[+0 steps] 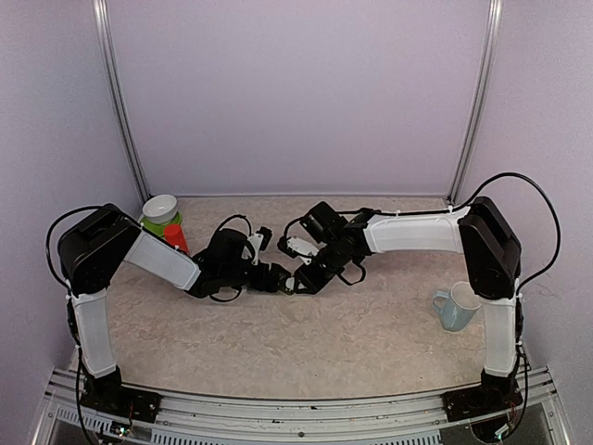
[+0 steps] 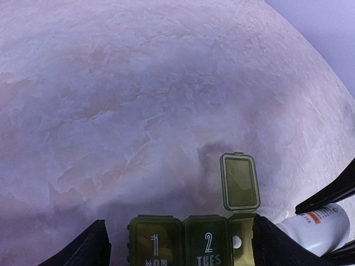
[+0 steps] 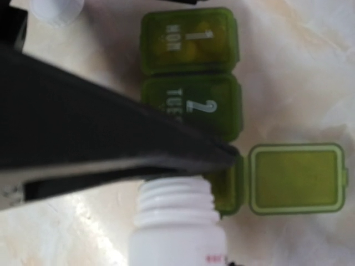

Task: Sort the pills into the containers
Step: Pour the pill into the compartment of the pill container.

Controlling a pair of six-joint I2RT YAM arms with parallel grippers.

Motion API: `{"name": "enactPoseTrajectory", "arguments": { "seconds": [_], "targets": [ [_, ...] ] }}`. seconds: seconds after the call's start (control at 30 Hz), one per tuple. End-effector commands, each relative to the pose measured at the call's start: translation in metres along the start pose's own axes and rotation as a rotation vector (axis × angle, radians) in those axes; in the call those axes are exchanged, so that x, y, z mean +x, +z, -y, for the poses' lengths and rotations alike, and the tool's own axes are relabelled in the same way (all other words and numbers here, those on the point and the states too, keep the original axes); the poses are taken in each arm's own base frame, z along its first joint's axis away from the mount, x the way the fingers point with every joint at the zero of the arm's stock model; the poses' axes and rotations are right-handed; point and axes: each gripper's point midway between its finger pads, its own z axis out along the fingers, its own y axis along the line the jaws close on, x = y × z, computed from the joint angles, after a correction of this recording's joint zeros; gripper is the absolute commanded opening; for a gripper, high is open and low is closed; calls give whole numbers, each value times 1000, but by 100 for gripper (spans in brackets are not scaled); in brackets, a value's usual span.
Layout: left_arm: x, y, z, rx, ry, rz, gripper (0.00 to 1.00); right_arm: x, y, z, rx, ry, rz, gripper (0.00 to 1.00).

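Note:
The containers are a green strip of three compartments marked "1 MON" and "2 TUES", with the third lid flipped open. A white pill lies in the open compartment. Yellowish pills show through the MON lid. My left gripper is open and straddles the strip; its right finger touches the strip's end, and a gap shows at the left finger. My right gripper is shut on a white pill bottle. The bottle is uncapped, lies on its side, and its mouth is at the open compartment.
A white bottle cap lies on the table beside the strip. A white bowl on a green item and an orange-red object stand at the back left. A pale blue mug stands at the right. Both arms meet mid-table.

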Motion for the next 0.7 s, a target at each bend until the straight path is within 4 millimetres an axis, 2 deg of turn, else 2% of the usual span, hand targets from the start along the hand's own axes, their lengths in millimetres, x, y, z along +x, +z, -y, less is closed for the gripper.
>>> {"name": "enactPoseTrajectory", "arguments": {
  "seconds": [0.0, 0.67],
  "targets": [
    [1, 5, 3, 8, 17, -5, 86, -3, 1, -5, -5, 3, -15, 7],
    [1, 6, 6, 16, 20, -7, 86, 0, 3, -2, -1, 8, -62, 7]
  ]
}}
